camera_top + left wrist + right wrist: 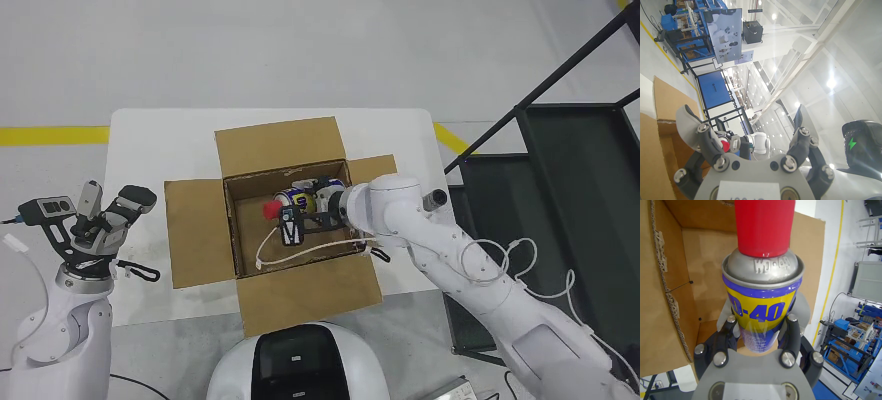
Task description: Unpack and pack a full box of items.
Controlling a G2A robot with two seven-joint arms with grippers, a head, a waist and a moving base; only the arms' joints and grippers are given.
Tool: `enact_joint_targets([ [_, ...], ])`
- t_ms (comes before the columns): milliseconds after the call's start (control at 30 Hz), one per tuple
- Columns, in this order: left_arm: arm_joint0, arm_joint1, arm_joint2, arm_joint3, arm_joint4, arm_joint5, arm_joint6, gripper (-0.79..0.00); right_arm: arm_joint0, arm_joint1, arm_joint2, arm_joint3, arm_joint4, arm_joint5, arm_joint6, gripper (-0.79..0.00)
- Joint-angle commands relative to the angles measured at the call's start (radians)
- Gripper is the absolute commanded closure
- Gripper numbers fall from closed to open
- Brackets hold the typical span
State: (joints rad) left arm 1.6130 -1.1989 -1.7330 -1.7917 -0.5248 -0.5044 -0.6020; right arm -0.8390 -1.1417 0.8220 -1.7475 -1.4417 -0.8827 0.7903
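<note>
Gripping one red-capped, blue-and-yellow metal spray can (762,291), the right claw (762,313) holds it inside one open brown cardboard box (200,230) on the white desk (150,140); large blue characters cross its yellow label. One left claw (128,203) gapes wide at the desk's left edge.

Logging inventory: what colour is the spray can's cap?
Red cap on the spray can; right wrist view shows it best.

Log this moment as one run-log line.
right gripper: shut on spray can, at mouth of open cardboard box | left gripper: open, empty, beside the box
</note>
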Motion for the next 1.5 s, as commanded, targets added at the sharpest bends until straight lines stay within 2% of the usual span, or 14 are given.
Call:
enact_joint_targets([
  [0, 0.0, 0.0, 0.0, 0.0, 0.0, 0.0, 0.0, -0.785, 0.048, -0.016, -0.034, 0.063, 0.052, 0.001, 0.03, 0.0],
  [267, 0.0, 0.0, 0.0, 0.0, 0.0, 0.0, 0.0, -0.785, 0.154, -0.065, -0.138, 0.217, 0.139, 0.028, 0.11, 0.0],
  [533, 0.0, 0.0, 0.0, 0.0, 0.0, 0.0, 0.0, -0.785, 0.214, -0.113, -0.231, 0.331, 0.145, 0.057, 0.103, 0.0],
  [600, 0.0, 0.0, 0.0, 0.0, 0.0, 0.0, 0.0, -0.785, 0.225, -0.124, -0.248, 0.36, 0.141, 0.067, 0.094, -0.04],
  [700, 0.0, 0.0, 0.0, 0.0, 0.0, 0.0, 0.0, -0.785, 0.239, -0.14, -0.271, 0.402, 0.14, 0.081, 0.086, -0.188],
  [733, 0.0, 0.0, 0.0, 0.0, 0.0, 0.0, 0.0, -0.785, 0.244, -0.145, -0.276, 0.416, 0.142, 0.088, 0.083, -0.265],
  [767, 0.0, 0.0, 0.0, 0.0, 0.0, 0.0, 0.0, -0.785, 0.25, -0.15, -0.282, 0.422, 0.136, 0.089, 0.075, -0.391],
  [800, 0.0, 0.0, 0.0, 0.0, 0.0, 0.0, 0.0, -0.785, 0.253, -0.154, -0.287, 0.435, 0.136, 0.09, 0.074, -0.76],
  [833, 0.0, 0.0, 0.0, 0.0, 0.0, 0.0, 0.0, -0.785, 0.256, -0.158, -0.292, 0.444, 0.135, 0.092, 0.077, -0.785],
  [1000, 0.0, 0.0, 0.0, 0.0, 0.0, 0.0, 0.0, -0.785, 0.261, -0.169, -0.299, 0.453, 0.139, 0.096, 0.085, -0.785],
  [1133, 0.0, 0.0, 0.0, 0.0, 0.0, 0.0, 0.0, -0.785, 0.245, -0.161, -0.276, 0.414, 0.139, 0.097, 0.084, -0.785],
  [1300, 0.0, 0.0, 0.0, 0.0, 0.0, 0.0, 0.0, -0.785, 0.199, -0.131, -0.2, 0.305, 0.18, 0.053, 0.029, -0.785],
  [1467, 0.0, 0.0, 0.0, 0.0, 0.0, 0.0, 0.0, -0.785, 0.116, -0.079, -0.065, 0.178, 0.257, -0.034, -0.025, -0.785],
])
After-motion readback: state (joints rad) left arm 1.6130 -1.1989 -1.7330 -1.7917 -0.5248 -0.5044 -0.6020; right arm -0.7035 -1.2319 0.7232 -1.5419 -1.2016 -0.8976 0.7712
